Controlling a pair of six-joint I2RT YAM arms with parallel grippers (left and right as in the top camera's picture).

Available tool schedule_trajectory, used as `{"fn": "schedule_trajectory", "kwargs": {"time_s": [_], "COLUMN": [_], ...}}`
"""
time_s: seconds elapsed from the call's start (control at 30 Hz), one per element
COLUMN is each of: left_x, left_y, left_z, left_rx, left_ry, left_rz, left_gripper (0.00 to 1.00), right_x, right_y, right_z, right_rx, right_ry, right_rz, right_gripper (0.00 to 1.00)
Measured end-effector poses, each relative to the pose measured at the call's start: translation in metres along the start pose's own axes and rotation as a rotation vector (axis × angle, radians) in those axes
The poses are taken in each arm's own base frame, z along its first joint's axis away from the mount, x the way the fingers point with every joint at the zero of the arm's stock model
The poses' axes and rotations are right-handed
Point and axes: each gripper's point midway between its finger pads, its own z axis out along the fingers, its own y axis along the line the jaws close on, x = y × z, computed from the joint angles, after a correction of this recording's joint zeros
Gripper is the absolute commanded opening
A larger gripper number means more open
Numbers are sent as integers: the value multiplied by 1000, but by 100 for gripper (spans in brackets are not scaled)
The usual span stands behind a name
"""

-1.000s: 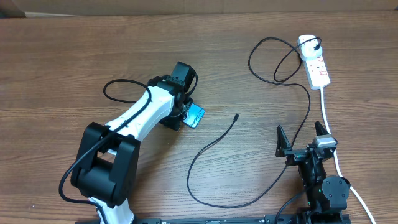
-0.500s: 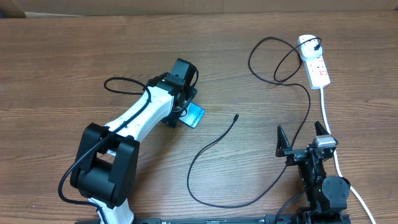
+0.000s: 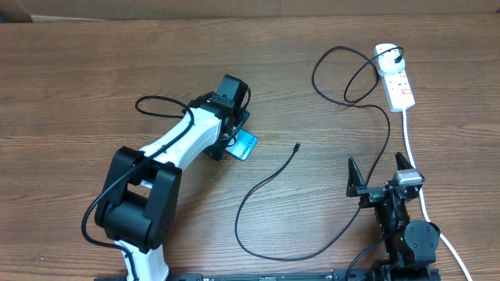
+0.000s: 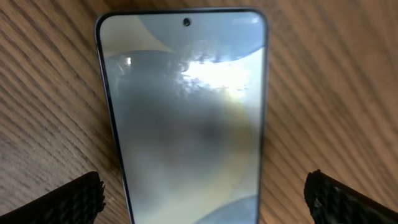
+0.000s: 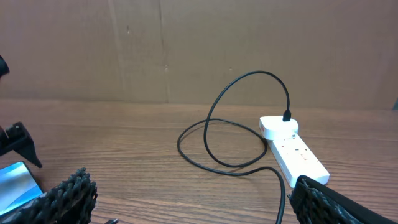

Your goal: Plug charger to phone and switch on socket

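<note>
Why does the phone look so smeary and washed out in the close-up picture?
Left wrist view: the phone is very close to the lens, its glossy screen smeared with reflections, with white glare near its top. Overhead view: it looks crisp and bright blue.

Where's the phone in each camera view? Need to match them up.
Overhead: the phone is left of centre, partly hidden under the left gripper.
Left wrist: the phone fills the middle, between the open jaws.
Right wrist: the phone is a blue sliver at the bottom-left edge.
Shared landmark: the left gripper, right at the phone in every view.
</note>
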Motion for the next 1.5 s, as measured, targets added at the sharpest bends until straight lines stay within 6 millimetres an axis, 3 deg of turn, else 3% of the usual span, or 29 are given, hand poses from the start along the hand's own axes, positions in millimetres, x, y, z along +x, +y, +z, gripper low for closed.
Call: {"fn": "schedule_trajectory", "kwargs": {"time_s": [0.1, 0.4, 0.53, 0.67, 0.9, 0.97, 1.07, 1.13, 1.2, 1.3, 1.4, 1.5], "left_x": [1, -7, -15, -12, -3, -4, -9, -11, -13, -18, -17, -9], "left_y": [4, 7, -4, -9, 15, 17, 8, -3, -21, -55, -76, -82], "left_z": [5, 5, 5, 5, 3, -1, -7, -13, -19, -28, -34, -36], "left_rx": [-19, -32, 11, 32, -69, -84, -70, -39, 21, 152, 232, 253], "left_ry": [3, -32, -65, -43, 11, 18, 14, 11, 4, -10, -25, -25], "left_rz": [4, 20, 24, 37, 55, 55, 51, 56, 51, 37, 45, 62], "left_gripper": [93, 97, 96, 87, 85, 77, 53, 45, 38, 17, 10, 6], "right_x": [0, 0, 0, 0, 0, 0, 0, 0, 0, 0, 0, 0], "right_y": [0, 0, 0, 0, 0, 0, 0, 0, 0, 0, 0, 0], "right_z": [0, 0, 0, 0, 0, 0, 0, 0, 0, 0, 0, 0], "right_rx": [0, 0, 0, 0, 0, 0, 0, 0, 0, 0, 0, 0], "right_ry": [0, 0, 1, 0, 0, 1, 1, 0, 0, 0, 0, 0], "right_rz": [0, 0, 0, 0, 0, 0, 0, 0, 0, 0, 0, 1], "right_gripper": [100, 100, 100, 100, 100, 100, 100, 100, 100, 100, 100, 100]}}
